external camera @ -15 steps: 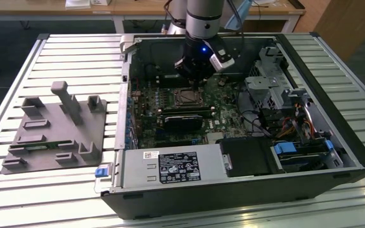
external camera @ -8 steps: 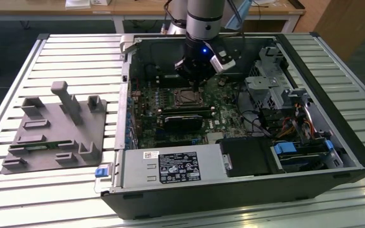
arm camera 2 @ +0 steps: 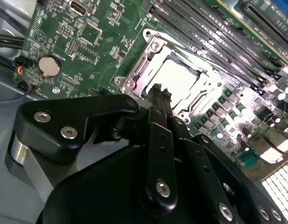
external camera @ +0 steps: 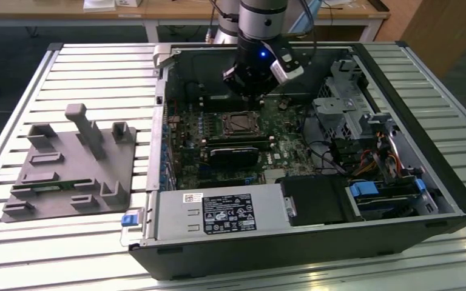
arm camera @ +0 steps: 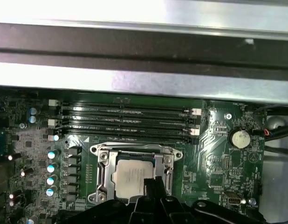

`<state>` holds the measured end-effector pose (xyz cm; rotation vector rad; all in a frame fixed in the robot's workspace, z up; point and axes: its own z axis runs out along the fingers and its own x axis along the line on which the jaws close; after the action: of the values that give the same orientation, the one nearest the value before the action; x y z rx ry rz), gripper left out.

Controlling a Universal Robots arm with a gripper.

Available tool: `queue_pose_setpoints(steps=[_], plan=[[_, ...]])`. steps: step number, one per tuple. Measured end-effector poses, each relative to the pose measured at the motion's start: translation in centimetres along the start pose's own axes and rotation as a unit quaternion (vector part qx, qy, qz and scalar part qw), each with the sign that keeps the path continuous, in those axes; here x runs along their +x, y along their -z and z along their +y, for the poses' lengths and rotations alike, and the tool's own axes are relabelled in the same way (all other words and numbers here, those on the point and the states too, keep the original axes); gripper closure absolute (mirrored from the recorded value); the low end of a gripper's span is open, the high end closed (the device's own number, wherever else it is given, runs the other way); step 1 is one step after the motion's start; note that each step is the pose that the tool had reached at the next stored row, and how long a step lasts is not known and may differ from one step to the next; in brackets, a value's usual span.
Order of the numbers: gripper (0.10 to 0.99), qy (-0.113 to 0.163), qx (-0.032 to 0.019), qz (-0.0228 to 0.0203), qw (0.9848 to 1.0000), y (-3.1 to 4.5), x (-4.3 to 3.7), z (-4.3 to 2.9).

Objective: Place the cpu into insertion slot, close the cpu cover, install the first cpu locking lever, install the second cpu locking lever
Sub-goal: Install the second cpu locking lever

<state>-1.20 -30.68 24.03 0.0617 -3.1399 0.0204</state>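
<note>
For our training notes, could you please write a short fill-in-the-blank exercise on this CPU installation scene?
1. The cpu already sits in the insertion ____.
2. The cpu cover lies ____ over the chip.
3. The gripper hovers just above the ____.
4. The round coin battery sits on the ____ motherboard.

Missing words: slot; closed; cpu; green

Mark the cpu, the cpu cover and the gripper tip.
cpu (arm camera: 130,178): first wrist view, on its silver-grey metal top.
cpu cover (arm camera: 103,170): first wrist view, on the frame's side bar beside the chip.
gripper (arm camera 2: 156,93): second wrist view, at the fingertips in front of the socket.
</note>
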Motion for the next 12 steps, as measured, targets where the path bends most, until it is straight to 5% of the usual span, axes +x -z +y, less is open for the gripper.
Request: queue_pose_setpoints(steps=[12], plan=[[0.973,0.000,-0.0162,0.0018,0.9999,-0.10,0.13,-2.84]])
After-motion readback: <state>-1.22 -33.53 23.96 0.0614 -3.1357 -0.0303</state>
